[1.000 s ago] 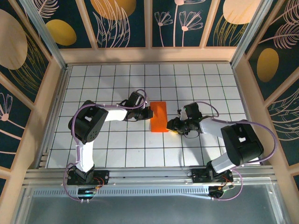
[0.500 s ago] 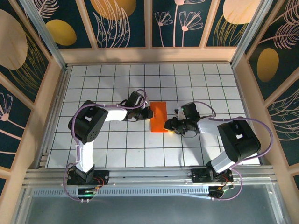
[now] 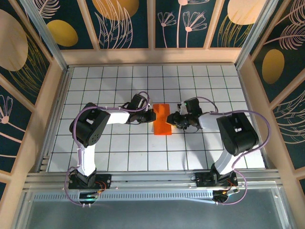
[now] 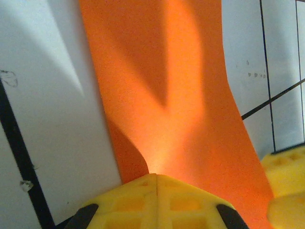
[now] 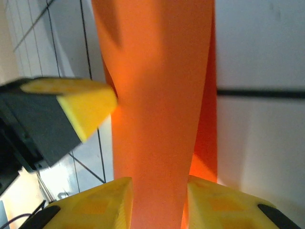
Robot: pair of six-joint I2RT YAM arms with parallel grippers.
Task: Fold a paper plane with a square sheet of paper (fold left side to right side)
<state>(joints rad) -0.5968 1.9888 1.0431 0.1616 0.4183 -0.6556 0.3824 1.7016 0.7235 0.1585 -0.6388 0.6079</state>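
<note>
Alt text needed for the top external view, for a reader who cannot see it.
An orange sheet of paper lies on a white gridded table, the left pincer at its left edge and the right pincer at its right edge. Dark floral panels surround the table.

I'm looking at a white table point(image 3: 119, 86) ruled with black grid lines and boxed in by a wooden rim point(image 3: 152, 56). The square sheet of paper point(image 3: 162, 125) lies near the table's middle. It is a narrow orange strip, its long sides running from the table's near edge toward the far one.
</note>
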